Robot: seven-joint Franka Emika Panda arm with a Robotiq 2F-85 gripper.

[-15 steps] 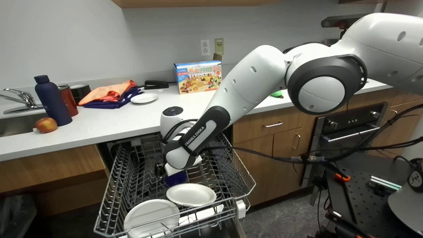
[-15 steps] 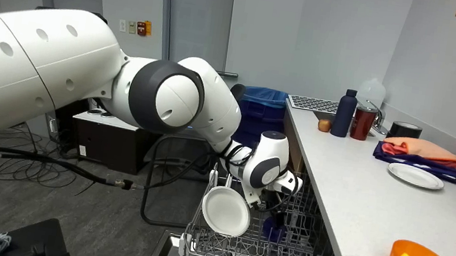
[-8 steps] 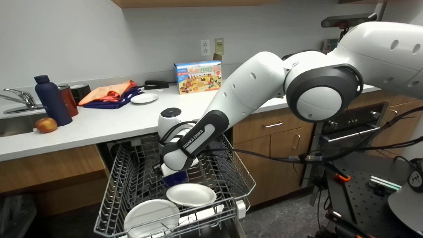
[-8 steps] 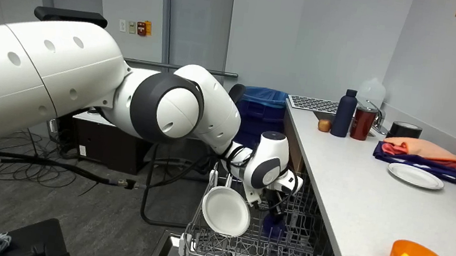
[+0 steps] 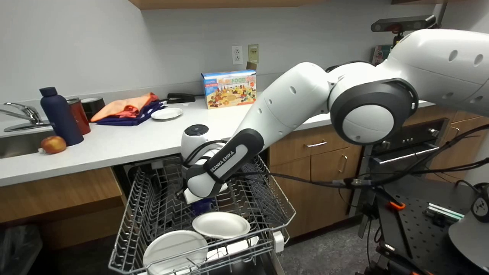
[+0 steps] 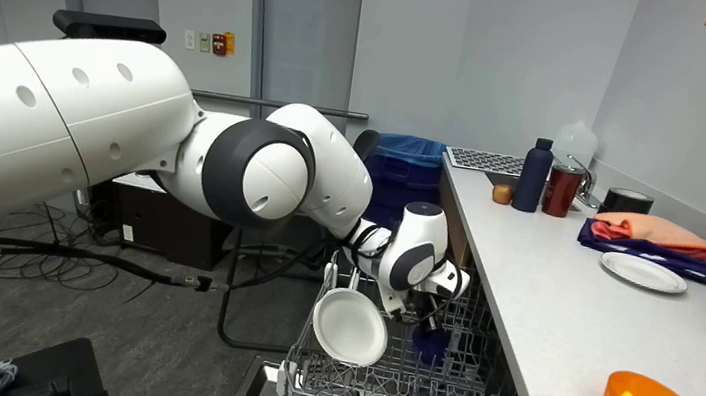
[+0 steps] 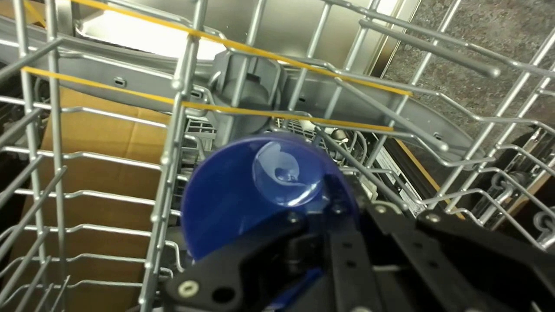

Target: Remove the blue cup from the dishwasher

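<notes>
Blue cup (image 7: pixel 243 195) has shifted, glossy inside, gripper (image 7: pixel 345 193) pinching its wall.

The pincer (image 7: pixel 345 190) grips the blue cup (image 7: pixel 236 203) by its wall amid the dishwasher rack (image 7: pixel 165 160)

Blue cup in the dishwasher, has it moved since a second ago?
Yes: in an exterior view, the blue cup has shifted slightly up and right in the picture, away from the nearby white plate.
</notes>
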